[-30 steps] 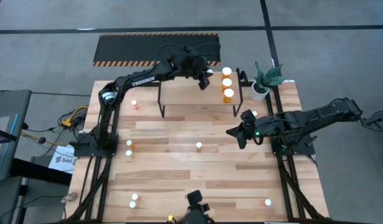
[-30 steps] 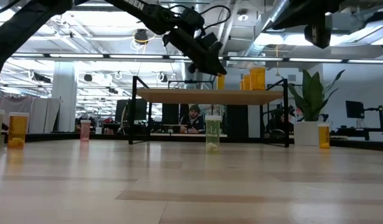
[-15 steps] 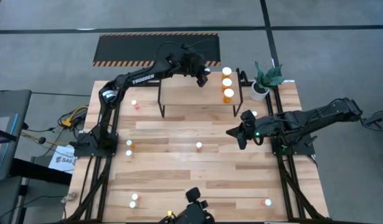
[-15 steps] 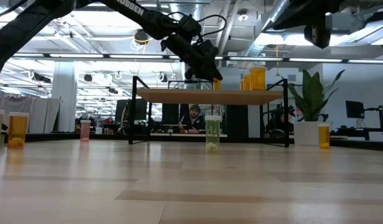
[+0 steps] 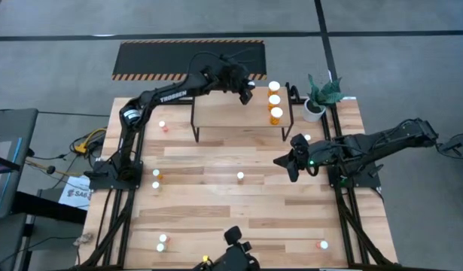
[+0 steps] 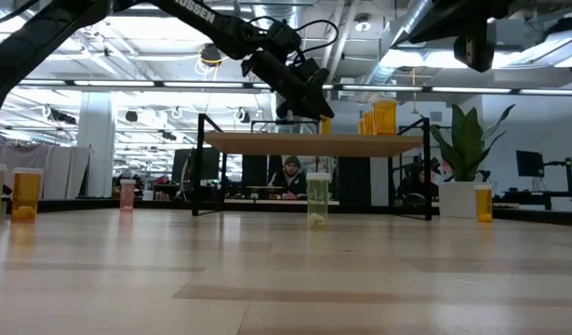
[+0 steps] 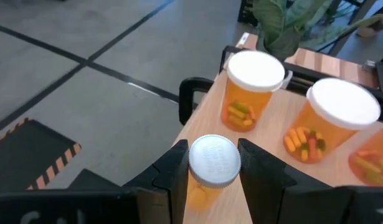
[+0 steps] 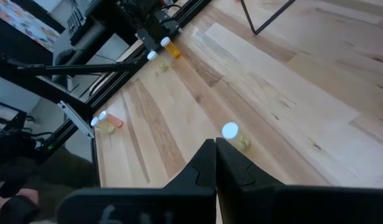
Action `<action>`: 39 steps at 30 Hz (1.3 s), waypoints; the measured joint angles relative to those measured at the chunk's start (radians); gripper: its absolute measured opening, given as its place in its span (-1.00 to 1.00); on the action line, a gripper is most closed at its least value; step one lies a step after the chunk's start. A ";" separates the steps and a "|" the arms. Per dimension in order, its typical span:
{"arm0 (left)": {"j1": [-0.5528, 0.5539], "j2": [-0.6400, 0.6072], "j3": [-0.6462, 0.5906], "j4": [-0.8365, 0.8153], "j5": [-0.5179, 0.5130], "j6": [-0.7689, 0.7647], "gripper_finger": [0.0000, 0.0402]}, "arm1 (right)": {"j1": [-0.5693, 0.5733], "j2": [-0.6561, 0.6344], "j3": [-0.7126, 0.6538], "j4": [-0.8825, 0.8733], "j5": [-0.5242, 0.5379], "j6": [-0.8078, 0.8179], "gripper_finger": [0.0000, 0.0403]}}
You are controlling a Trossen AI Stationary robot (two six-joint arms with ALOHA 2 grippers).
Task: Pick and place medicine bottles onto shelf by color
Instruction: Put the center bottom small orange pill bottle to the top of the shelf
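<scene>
Left gripper [image 5: 247, 95] has stayed over the shelf [image 5: 223, 113] since a second ago, clamping a small orange bottle [image 7: 211, 163] near three big orange ones [image 5: 274, 101] (far end). Right gripper [image 5: 291, 168] hovers mid-table, pinched shut, empty.

Down at table level, the left gripper [image 6: 309, 98] hangs just above the shelf [image 6: 313, 144], an orange bottle [image 6: 324, 123] showing at its tip. More orange bottles [image 6: 383, 116] stand on the shelf's right end. A yellow-green bottle [image 6: 317, 200] stands on the table [image 6: 286, 279] before the shelf, and a potted plant [image 6: 464, 154] stands at right.
</scene>
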 joint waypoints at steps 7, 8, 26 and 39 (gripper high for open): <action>0.000 0.000 -0.001 -0.007 -0.001 -0.023 -0.46 | 0.000 0.000 0.000 0.000 -0.002 -0.001 -0.92; 0.000 0.000 -0.001 -0.006 -0.002 -0.023 -0.46 | 0.000 0.000 0.000 0.000 -0.002 -0.001 -0.92; -0.006 0.000 -0.001 -0.021 -0.028 -0.045 -0.46 | -0.001 0.000 0.000 0.007 -0.058 -0.054 -0.93; -0.008 0.000 -0.001 -0.022 -0.024 -0.050 -0.46 | -0.001 -0.001 0.016 0.006 -0.082 -0.093 -0.93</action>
